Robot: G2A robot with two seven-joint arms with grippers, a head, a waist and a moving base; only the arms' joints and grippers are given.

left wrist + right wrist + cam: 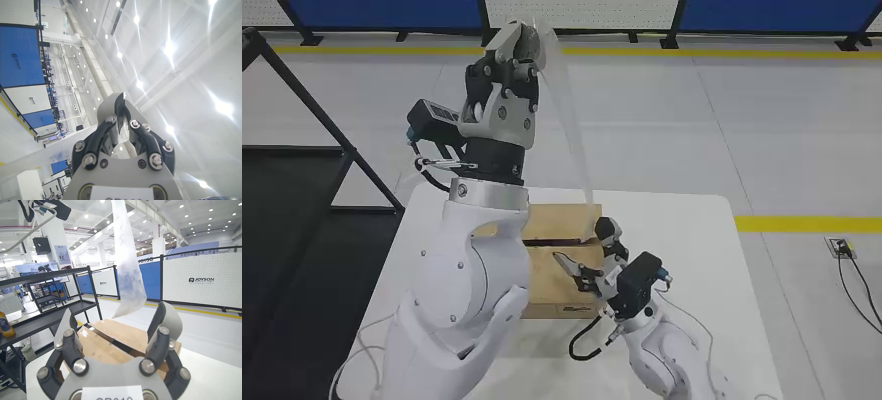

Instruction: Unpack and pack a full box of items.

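Cardboard box [560, 222] at the middle of a white table [692, 230], top flaps parted along the centre seam. A long, translucent, whitish strip [567, 110] rising from the box's 1 o'clock corner up toward 12 o'clock.

Left gripper [520, 40] raised high above the far edge of the table, at 12 o'clock from the box, jaws clenched on the strip's top end. In the left wrist view, left gripper [122, 100] with its dark ribbed faces pressed together and thin film pinched between them, more film spreading off beside the jaws.

Right gripper [590, 250] low over the box's 3 o'clock side, jaws spread wide and holding nothing. In the right wrist view, box [105, 340] directly ahead between the open jaws of the right gripper [115, 309], and the strip [128, 275] dangling beyond them at 12 o'clock, its curled lower tip just above the far flap. Cannot tell whether that tip is stuck to the cardboard or hanging free.

Strip likely very light, limp and thin, possibly tacky on one face; apt to tear, twist or cling to itself. Best pinched flat near an end, as here, or lower down close to the box to control the loose tail. Box probably stiff but with springy flaps; best steadied by a side wall or a flap edge.
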